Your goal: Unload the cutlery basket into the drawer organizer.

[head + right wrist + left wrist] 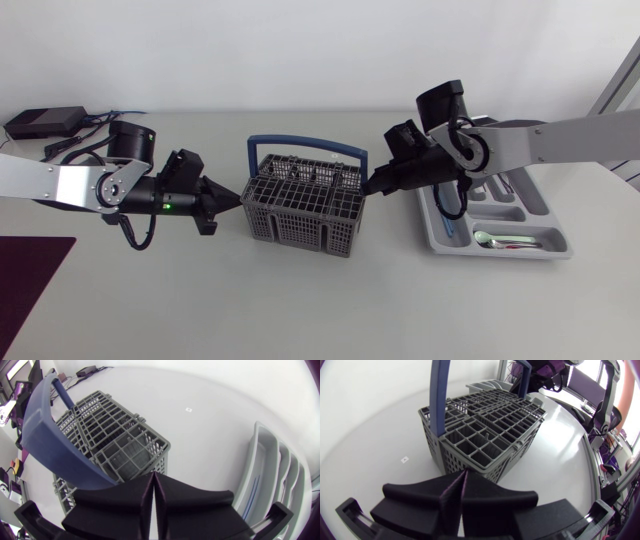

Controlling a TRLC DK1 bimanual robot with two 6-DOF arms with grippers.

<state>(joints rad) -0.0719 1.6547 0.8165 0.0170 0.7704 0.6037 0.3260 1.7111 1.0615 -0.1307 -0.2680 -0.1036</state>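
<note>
Left jaws closed tip to tip — just beside grey cutlery basket [487, 435], blue handle [439, 397] upright.

The table [330, 300] is a plain, pale white surface. Near its middle stands the cutlery basket [305, 205], grey mesh with a blue handle arched over it. At about 3 o'clock from the basket, well apart from it, lies the grey drawer organizer [552, 232], set slightly askew. A flat black box [45, 121] sits out at 10 o'clock by the far edge. A dark maroon mat [30, 290] covers the corner at 8 o'clock. A tiny white tag [405, 459] lies on the bare top near the basket.
</note>
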